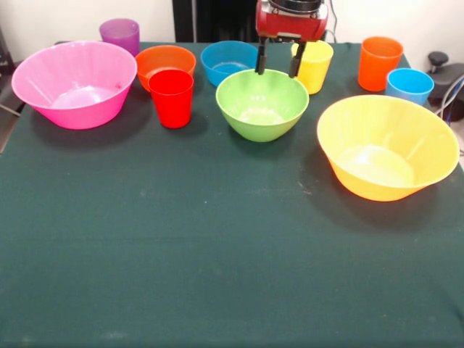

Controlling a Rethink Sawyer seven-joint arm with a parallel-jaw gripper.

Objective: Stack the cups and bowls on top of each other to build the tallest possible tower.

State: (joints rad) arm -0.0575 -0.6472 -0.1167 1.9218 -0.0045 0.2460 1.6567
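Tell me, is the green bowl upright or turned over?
Upright: the green bowl shows its open mouth and empty inside, resting on the table.

Green-clothed table (217,275) with everything sitting separately, nothing stacked

Back row: purple cup (120,34), orange bowl (164,62), blue bowl (228,61), yellow cup (315,67), orange cup (379,63), blue cup (409,85). In front: pink bowl (74,83), red cup (172,98), green bowl (262,104), yellow bowl (388,146).

Green-clothed table (217,275), pale wall (58,18)
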